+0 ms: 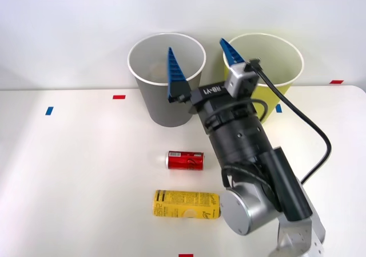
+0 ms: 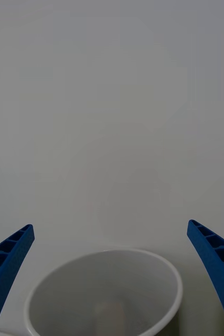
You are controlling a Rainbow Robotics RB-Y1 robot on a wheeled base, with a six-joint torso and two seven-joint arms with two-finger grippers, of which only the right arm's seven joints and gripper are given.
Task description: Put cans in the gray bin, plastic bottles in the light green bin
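Altogether two bins stand at the back of the white bench (image 1: pixel 68 165): one gray bin (image 1: pixel 157 99) on the left and one light green bin (image 1: pixel 286 82) to its right, both upright with white rims, close beside each other. In front of them lie two drink containers, both on their sides. One is a short red can (image 1: pixel 185 160), nearer the bins; the other is a yellow-labelled plastic bottle (image 1: pixel 186 205), nearer the robot and just in front of the can, the two apart. The bottle's right end is hidden behind the arm.

The right hand (image 1: pixel 201 62) hangs in front of the two bins, its two blue fingers (image 1: pixel 173 71) spread wide and holding nothing. One finger shows against the gray bin's mouth, the other against the light green bin's rim. In the right wrist view the gray bin's white rim (image 2: pixel 159 262) lies between the two spread fingers (image 2: pixel 7 262), and something pale rests inside it at the bottom; what it is cannot be told.

Five small tape marks sit on the bench: three red, two blue.
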